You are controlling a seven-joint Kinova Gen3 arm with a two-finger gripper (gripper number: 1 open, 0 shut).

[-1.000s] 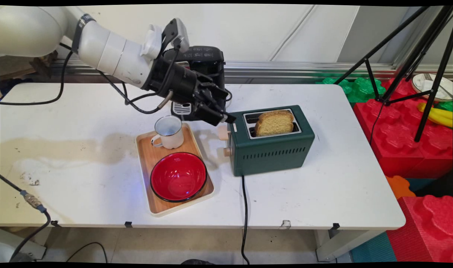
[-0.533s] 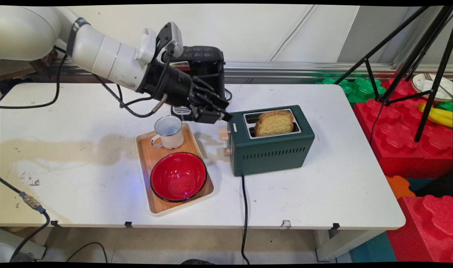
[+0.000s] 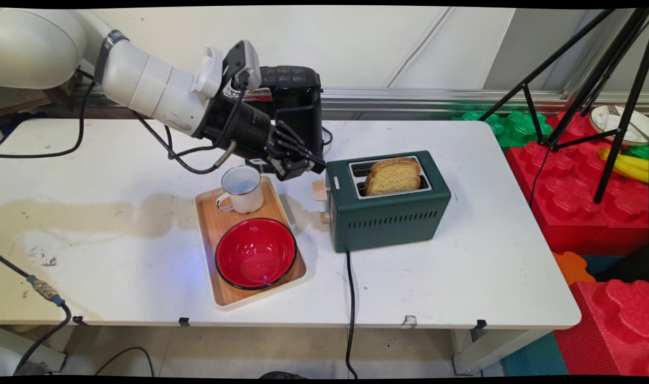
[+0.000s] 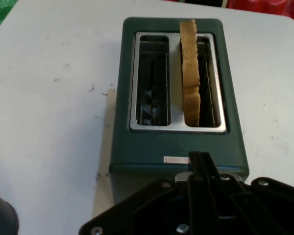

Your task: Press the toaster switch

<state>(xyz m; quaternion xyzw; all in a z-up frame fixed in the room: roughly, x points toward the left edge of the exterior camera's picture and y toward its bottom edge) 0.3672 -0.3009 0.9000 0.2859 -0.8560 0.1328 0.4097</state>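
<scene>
Main view — gripper: the black two-finger gripper [image 3: 314, 166] hangs low over the white table [image 3: 463, 266], just beside the left end of the green toaster [image 3: 389, 205], near its top edge. Its fingers are pressed together with nothing between them.
Main view — toaster: it stands right of centre on the table, its black cord [image 3: 351, 309] running down over the near edge. One slice of bread [image 3: 392, 175] stands upright in the near slot; the far slot is bare. A cream lever knob [image 3: 319, 190] and a smaller cream dial [image 3: 325, 217] stick out of the left end, below the gripper.
Main view — tray: a wooden tray [image 3: 212, 224] lies left of the toaster, near but apart from it. A white enamel mug [image 3: 241, 189] sits at its far end and a red bowl [image 3: 256, 253] at its near end.
Main view — behind the arm: a black coffee maker [image 3: 295, 96] stands at the table's far edge, partly hidden by the arm.
Main view — surroundings: large red foam blocks [image 3: 575, 186] and a black tripod [image 3: 612, 96] stand to the right of the table.
Hand view — gripper: the closed fingers [image 4: 202, 169] rise from the bottom edge as one black bar, tips at the toaster's [image 4: 137, 152] near end, over a small white label [image 4: 175, 159].
Hand view — toaster: seen from above, both slots run away from the camera. The bread [image 4: 190, 78] stands on edge in the right-hand slot; the left-hand slot shows only its wire guides.
Hand view — table: white surface [image 4: 49, 122] lies on both sides of the toaster.
</scene>
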